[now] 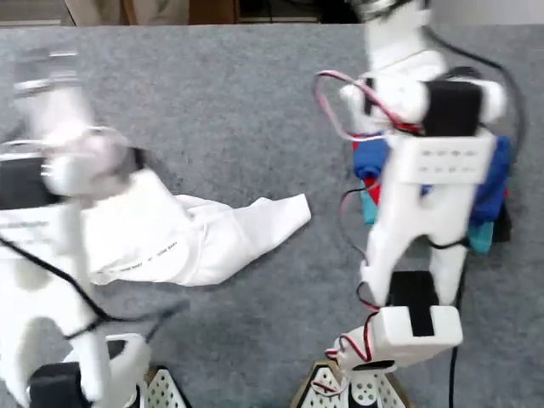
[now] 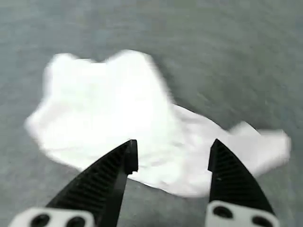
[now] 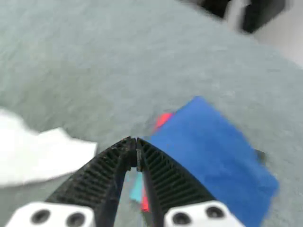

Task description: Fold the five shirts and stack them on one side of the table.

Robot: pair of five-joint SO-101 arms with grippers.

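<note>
Your left gripper (image 2: 173, 146), jaws released, is moving fast above the white shirt (image 2: 109, 109); your right gripper (image 3: 136, 142), clenched empty, is overhanging the shirt stack (image 3: 213, 142).

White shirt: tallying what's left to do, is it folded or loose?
Loose. The white shirt lies crumpled on the table, one sleeve trailing out, apart from the stack.

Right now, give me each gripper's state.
Left gripper: open, holding nothing, over the white shirt.
Right gripper: shut, holding nothing.
</note>
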